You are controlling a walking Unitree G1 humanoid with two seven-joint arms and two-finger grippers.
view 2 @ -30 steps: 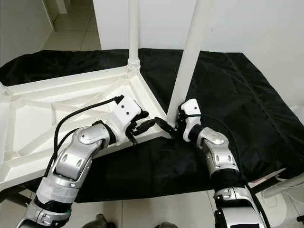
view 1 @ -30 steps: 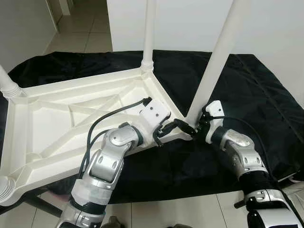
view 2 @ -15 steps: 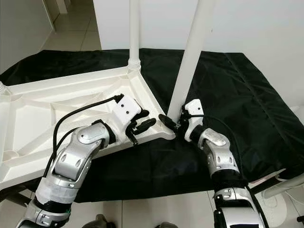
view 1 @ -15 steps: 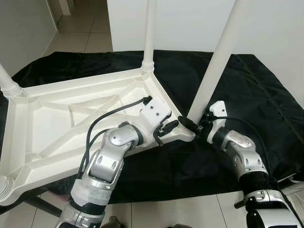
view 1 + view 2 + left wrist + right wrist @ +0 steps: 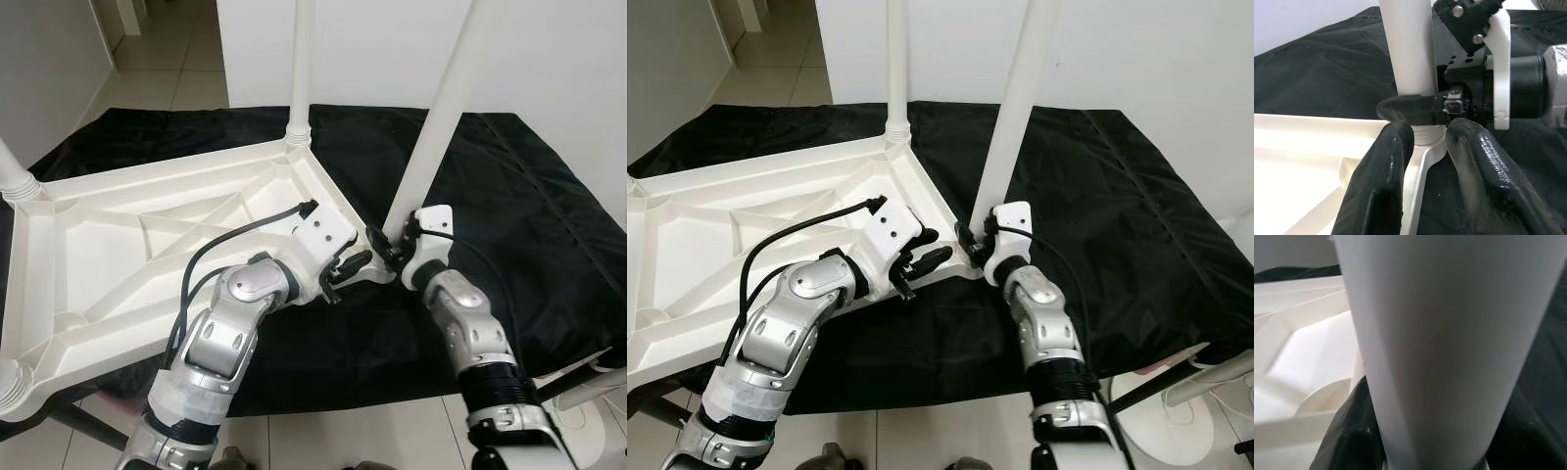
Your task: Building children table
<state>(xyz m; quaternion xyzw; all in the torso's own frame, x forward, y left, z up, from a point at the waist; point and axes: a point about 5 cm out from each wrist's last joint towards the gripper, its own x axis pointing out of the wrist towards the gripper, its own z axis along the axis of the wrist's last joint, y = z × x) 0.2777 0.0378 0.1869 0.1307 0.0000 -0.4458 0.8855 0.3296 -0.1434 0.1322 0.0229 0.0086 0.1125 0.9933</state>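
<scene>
The right gripper (image 5: 384,249) is now clasping the table leg (image 5: 431,132) nearer the upturned tabletop's (image 5: 118,245) corner socket; the left gripper (image 5: 350,266) is hovering unclenched above it.

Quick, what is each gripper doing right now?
Left gripper: open, fingers above the tabletop corner.
Right gripper: shut on the table leg.
</scene>
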